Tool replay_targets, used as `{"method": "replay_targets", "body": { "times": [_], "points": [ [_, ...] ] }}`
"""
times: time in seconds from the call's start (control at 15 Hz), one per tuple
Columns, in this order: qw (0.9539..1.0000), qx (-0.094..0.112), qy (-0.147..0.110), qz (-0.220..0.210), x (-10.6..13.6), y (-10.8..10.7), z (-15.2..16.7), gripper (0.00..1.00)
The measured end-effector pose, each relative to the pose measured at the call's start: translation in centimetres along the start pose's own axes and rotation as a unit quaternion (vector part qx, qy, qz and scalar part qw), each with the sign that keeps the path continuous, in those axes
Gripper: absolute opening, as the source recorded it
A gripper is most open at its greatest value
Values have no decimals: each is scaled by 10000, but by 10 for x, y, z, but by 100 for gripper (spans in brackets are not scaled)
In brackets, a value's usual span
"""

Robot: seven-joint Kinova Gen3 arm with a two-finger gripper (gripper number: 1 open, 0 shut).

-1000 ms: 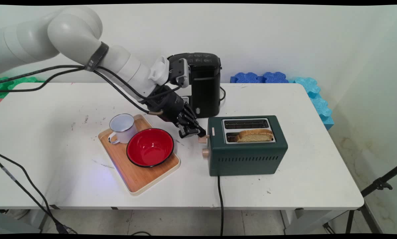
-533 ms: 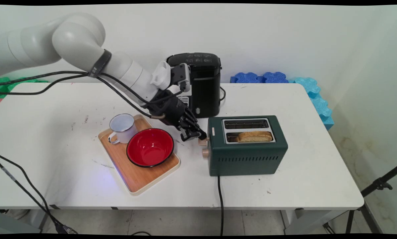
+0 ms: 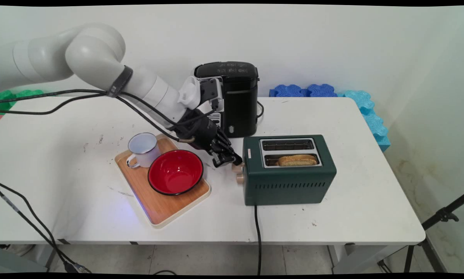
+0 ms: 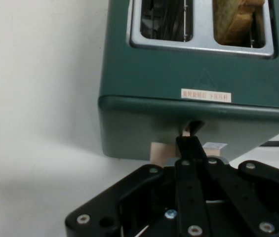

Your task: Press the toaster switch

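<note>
The black two-finger claw (image 3: 232,159) sits at the left end of the dark green two-slot metal toaster (image 3: 288,169), pressing on top of the toaster's pale wooden lever knob (image 3: 236,167). In the hand view its fingers (image 4: 191,148) are drawn together into one narrow stem with nothing between them, and their tips rest on the lever (image 4: 163,153) just under the slot in the toaster's end wall (image 4: 179,126). A second pale round knob (image 3: 240,178) sits lower on the same end wall, just below the lever.

The toaster stands right of the surface's middle. A slice of browned bread (image 3: 297,160) sits low in the nearer of the two slots, with only its top edge showing above the slot's rim; the farther slot (image 3: 288,145) holds no bread. A small white label with red lettering (image 4: 206,95) is stuck along the top edge of the toaster's end. A black power cord (image 3: 257,232) runs from the toaster's base over the near edge of the white surface (image 3: 332,217).

Left of the claw lies a rectangular wooden tray with a pale rim (image 3: 154,209). On it stand a red enamel bowl with a black rim (image 3: 175,172) and, beside it toward the tray's far corner, a white enamel mug with a handle (image 3: 142,149). Behind the claw, near the wall, stands a black coffee machine (image 3: 237,100). Blue foam mats (image 3: 332,93) lean at the surface's far right edge.
</note>
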Motion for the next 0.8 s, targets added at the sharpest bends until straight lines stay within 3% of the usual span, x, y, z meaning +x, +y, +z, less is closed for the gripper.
{"method": "replay_targets", "body": {
  "times": [0.8],
  "points": [
    [9997, 66, 47, -218, -14, 0, 10, 0]
  ]
}}
